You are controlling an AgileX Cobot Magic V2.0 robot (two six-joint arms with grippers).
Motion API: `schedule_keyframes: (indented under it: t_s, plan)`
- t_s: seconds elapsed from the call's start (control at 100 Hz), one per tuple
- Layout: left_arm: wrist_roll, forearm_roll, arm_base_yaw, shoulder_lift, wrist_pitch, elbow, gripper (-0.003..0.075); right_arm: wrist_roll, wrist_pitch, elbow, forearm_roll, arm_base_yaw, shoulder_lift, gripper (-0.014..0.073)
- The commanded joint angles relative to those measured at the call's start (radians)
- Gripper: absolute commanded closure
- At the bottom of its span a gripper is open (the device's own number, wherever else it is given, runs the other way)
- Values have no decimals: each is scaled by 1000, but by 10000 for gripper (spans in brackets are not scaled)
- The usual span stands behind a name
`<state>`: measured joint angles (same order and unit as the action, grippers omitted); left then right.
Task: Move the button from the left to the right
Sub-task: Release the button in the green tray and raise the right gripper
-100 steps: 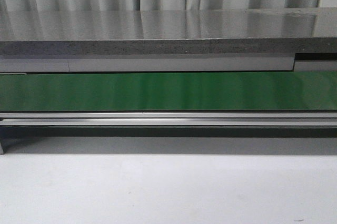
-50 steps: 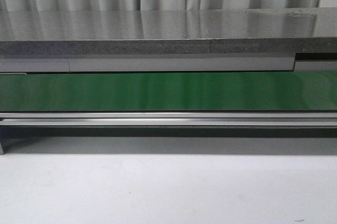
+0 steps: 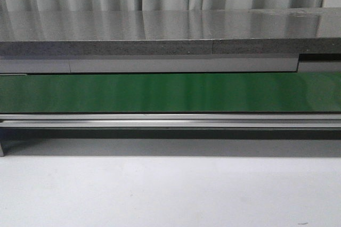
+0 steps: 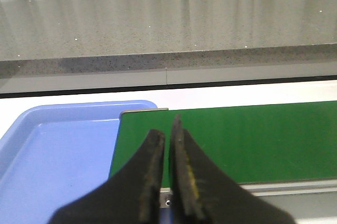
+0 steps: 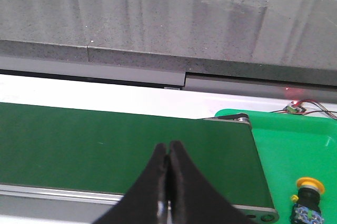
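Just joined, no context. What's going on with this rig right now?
Nothing is being handled at the moment. Both grippers are held in front of the green conveyor belt, the left gripper and the right gripper each shut on nothing. The button stands in a green tray at one end of the belt; a blue tray sits at the other.

No visible change in front view.

A green conveyor belt (image 3: 170, 92) is stretching across the middle, with a blue tray (image 4: 58, 150) sitting at its left end and a green tray (image 5: 295, 150) carrying the button (image 5: 308, 197) at its right end.
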<state>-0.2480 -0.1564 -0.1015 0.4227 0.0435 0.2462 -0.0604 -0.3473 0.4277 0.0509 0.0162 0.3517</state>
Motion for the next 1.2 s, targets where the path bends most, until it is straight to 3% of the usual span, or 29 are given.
schedule_keyframes:
  t_s: [0.0, 0.52, 0.75, 1.19]
  plan:
    - [3, -11, -7, 4, -82, 25, 715, -9, 72, 26, -9, -1, 3, 662]
    - [3, -11, -7, 4, -82, 25, 715, -9, 114, 9, -30, -2, 0, 662]
    - [3, -11, -7, 4, -82, 25, 715, 23, 243, -114, -56, -34, -89, 662]
    - [3, -11, -7, 4, -82, 25, 715, 60, 247, -344, -89, -34, -323, 662]
